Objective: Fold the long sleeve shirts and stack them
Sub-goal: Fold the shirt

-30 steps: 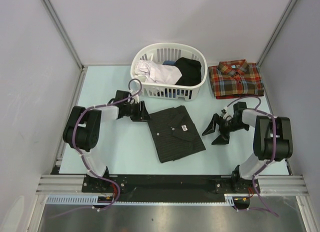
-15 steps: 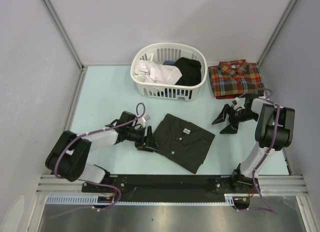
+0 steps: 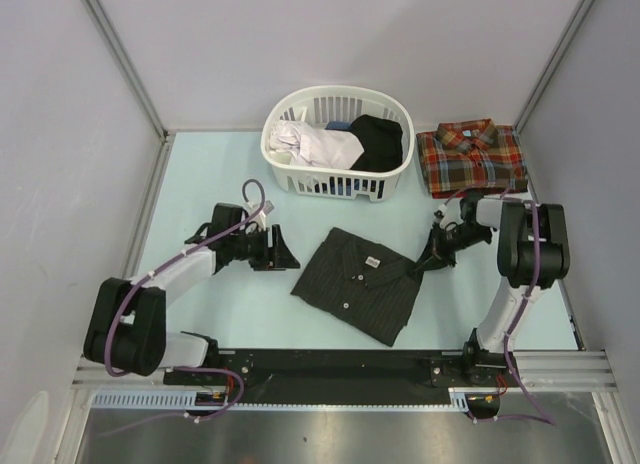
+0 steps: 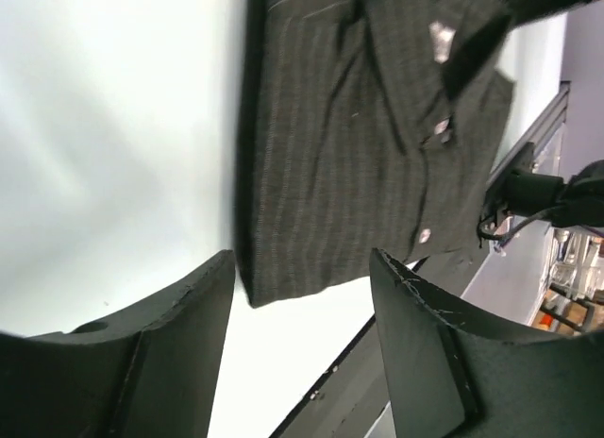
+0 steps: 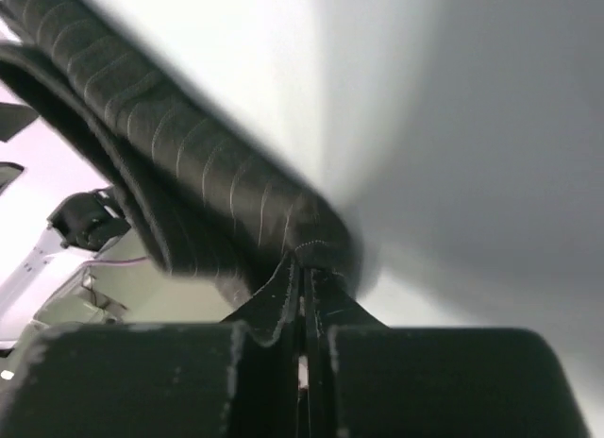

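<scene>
The black pinstriped long sleeve shirt (image 3: pixel 358 284) lies folded at the table's middle, collar and buttons up. My right gripper (image 3: pixel 420 265) is shut at its right corner; in the right wrist view the fingertips (image 5: pixel 304 259) pinch a stitched edge of the dark cloth (image 5: pixel 189 193). My left gripper (image 3: pixel 282 254) stands open just left of the shirt, not touching it. In the left wrist view the shirt (image 4: pixel 349 145) lies beyond the spread fingers (image 4: pixel 189 296), with nothing between them. The plaid long sleeve shirt (image 3: pixel 472 159) lies folded at the back right.
A white laundry basket (image 3: pixel 300 182) with white and black clothes stands at the back centre. The black rail (image 3: pixel 330 364) holding the arm bases runs along the near edge. Grey walls close both sides.
The black shirt was turned and slid toward the near edge. My left gripper rose away from it, open. My right gripper came down to its right corner and shut.
</scene>
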Robot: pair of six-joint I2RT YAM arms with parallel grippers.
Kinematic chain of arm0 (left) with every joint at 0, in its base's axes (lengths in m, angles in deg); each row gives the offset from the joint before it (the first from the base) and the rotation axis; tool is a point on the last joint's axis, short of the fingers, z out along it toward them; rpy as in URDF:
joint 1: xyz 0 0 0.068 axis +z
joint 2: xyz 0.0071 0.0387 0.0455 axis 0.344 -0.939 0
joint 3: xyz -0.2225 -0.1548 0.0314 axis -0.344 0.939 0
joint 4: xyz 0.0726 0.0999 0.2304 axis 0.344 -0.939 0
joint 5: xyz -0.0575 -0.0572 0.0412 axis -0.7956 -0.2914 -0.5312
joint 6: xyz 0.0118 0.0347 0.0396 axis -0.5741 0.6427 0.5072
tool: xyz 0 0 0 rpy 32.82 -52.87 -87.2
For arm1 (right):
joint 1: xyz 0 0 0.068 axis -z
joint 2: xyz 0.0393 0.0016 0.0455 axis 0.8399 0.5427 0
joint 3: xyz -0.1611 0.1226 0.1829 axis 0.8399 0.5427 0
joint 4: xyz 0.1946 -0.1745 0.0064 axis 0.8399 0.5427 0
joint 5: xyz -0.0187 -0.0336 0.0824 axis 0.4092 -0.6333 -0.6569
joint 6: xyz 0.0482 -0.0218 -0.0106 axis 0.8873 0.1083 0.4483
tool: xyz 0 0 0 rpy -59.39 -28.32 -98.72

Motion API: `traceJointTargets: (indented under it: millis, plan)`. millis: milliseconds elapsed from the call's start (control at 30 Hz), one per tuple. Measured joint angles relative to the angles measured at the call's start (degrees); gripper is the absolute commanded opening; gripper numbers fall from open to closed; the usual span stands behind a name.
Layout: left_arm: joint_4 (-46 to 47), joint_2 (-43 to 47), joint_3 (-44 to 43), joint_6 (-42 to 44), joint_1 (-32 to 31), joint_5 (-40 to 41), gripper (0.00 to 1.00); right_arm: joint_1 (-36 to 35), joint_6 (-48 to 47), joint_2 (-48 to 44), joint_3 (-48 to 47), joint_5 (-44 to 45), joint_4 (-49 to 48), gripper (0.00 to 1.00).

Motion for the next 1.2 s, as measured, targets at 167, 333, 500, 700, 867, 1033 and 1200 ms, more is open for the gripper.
traceJointTargets:
  millis: [167, 333, 500, 700, 867, 1033, 1200]
  plan:
    - [1.68, 0.42, 6.23, -2.99, -0.57, 0.02, 0.68, -3.61, 1.86, 6.54, -6.67, -0.28, -2.51, 0.0]
    - [5.62, 3.61, 14.91, -9.66, -5.73, 0.09, 0.64, -6.82, 2.73, 10.08, -15.28, 1.22, -5.27, 0.15]
    - [7.26, 4.04, 14.91, -11.67, -7.08, 0.11, 0.55, -6.97, -0.48, 9.79, -20.48, 3.82, -6.34, 0.53]
    - [8.63, 3.82, 6.58, -4.55, -6.6, 0.79, 0.55, -0.13, -7.52, 1.95, -18.97, 3.37, -1.64, 0.56]
    - [13.46, -0.76, 2.62, -0.46, -6.58, 3.19, 0.56, -1.31, -9.01, -9.05, -10.43, -0.92, -0.66, 0.54]
    - [16.63, -8.04, 1.57, 0.72, -6.58, 4.87, 0.54, -7.74, -8.98, -11.43, -2.73, -2.16, -2.03, 0.48]
    - [18.82, -12.76, 0.02, 1.11, -6.6, 5.25, 0.53, -7.72, -8.76, -10.16, -0.68, -1.09, -3.15, 0.39]
